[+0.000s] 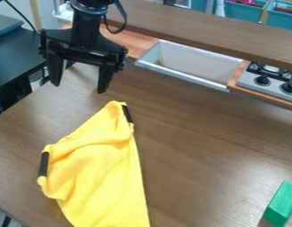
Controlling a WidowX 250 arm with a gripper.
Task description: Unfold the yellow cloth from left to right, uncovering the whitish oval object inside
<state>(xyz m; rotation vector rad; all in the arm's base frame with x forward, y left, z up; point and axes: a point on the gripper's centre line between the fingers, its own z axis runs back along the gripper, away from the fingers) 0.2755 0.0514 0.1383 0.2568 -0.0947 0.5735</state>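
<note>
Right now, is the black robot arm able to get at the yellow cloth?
Probably yes. The tool hangs open near the upper end of the yellow cloth, and I see nothing standing between them. The green block lies off to the right, apart from the cloth.

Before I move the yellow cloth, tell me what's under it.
Around the yellow cloth, the brown tabletop shows right up to its visible edges, so the cloth appears to lie on it. Everything beneath is covered; I cannot tell whether anything else is there.
</note>
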